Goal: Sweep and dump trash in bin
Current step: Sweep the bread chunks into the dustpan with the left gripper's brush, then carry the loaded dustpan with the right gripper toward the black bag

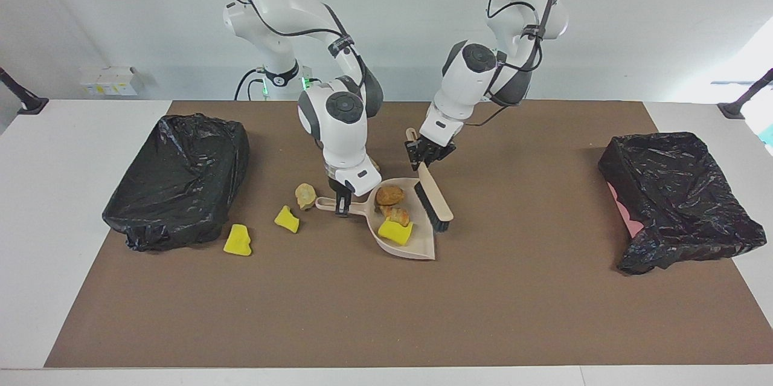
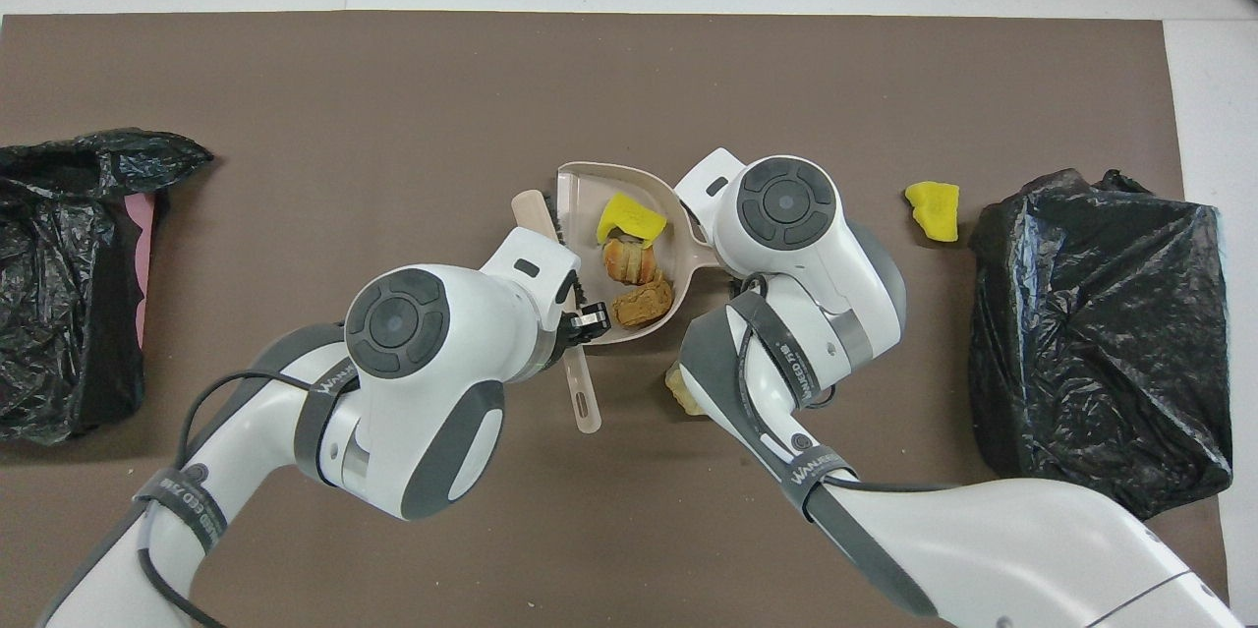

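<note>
My right gripper (image 1: 342, 203) is shut on the handle of the beige dustpan (image 1: 418, 247), which lies flat on the brown mat. In the pan lie three pieces of trash: a brown lump (image 1: 390, 195), an orange lump (image 1: 397, 214) and a yellow chunk (image 1: 395, 232). My left gripper (image 1: 424, 155) is shut on the handle of the brush (image 1: 435, 203), whose black bristles stand at the pan's open mouth. On the mat beside the pan's handle lie a beige lump (image 1: 306, 195) and two yellow chunks (image 1: 287, 219) (image 1: 238, 240). Another beige lump (image 2: 681, 392) lies by my right arm.
A bin lined with a black bag (image 1: 178, 180) stands at the right arm's end of the table. A second black-bagged bin (image 1: 676, 199) stands at the left arm's end. The brown mat (image 1: 386, 313) covers the middle of the white table.
</note>
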Motion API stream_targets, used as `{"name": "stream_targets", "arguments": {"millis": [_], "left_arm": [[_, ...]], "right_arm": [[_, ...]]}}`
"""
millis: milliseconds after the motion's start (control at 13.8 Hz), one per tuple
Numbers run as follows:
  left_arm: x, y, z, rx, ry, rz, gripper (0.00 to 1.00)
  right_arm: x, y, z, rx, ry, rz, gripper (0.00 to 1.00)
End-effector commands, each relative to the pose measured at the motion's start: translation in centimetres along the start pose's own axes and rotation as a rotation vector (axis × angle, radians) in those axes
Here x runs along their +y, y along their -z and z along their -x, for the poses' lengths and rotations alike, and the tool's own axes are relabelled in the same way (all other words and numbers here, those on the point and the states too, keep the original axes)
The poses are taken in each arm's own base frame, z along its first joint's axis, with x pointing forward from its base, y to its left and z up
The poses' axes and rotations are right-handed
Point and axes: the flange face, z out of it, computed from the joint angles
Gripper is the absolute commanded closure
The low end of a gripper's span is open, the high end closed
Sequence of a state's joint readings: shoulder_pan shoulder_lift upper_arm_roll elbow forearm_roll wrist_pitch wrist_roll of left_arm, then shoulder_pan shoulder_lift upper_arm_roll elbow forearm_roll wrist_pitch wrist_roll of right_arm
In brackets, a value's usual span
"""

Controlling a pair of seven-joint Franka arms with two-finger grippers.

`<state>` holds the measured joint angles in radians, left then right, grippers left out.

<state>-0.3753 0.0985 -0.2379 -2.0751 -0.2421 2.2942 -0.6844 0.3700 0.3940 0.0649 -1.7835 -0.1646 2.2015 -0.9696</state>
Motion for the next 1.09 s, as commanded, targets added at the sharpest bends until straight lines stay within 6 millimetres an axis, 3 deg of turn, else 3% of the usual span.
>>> {"name": "stream_targets", "arguments": {"millis": [0, 217, 507, 725, 870, 1014], "left_arm": [[-1.0, 1.5, 1.8, -0.068, 0.006, -0.061, 1.0], [-3.2, 0.6, 5.2, -0.059, -0.033, -0.138, 1.0], [-4.8, -1.0, 12.5, -0.037, -0.091, -0.172, 1.0], [-4.7, -1.4, 16.8, -0.02, -0.069, -0.183, 1.0], [-4.3, -2.4, 19.5, -0.015, -0.058, -0.187, 1.0], [-4.4, -3.9, 20.6, -0.012, -0.073, -0.184, 1.0]], "right_arm": [[0.6, -0.3, -0.1, 0.004, -0.04, 0.015, 1.0], [2.0, 2.1, 3.1, 0.011, -0.086, 0.036, 1.0], [2.9, 6.3, 8.3, -0.012, -0.166, 0.025, 1.0], [3.5, 8.8, 13.8, -0.032, -0.23, 0.013, 1.0], [4.1, 9.6, 18.8, -0.036, -0.262, 0.005, 1.0], [4.8, 10.0, 23.0, -0.035, -0.243, 0.009, 1.0]]}}
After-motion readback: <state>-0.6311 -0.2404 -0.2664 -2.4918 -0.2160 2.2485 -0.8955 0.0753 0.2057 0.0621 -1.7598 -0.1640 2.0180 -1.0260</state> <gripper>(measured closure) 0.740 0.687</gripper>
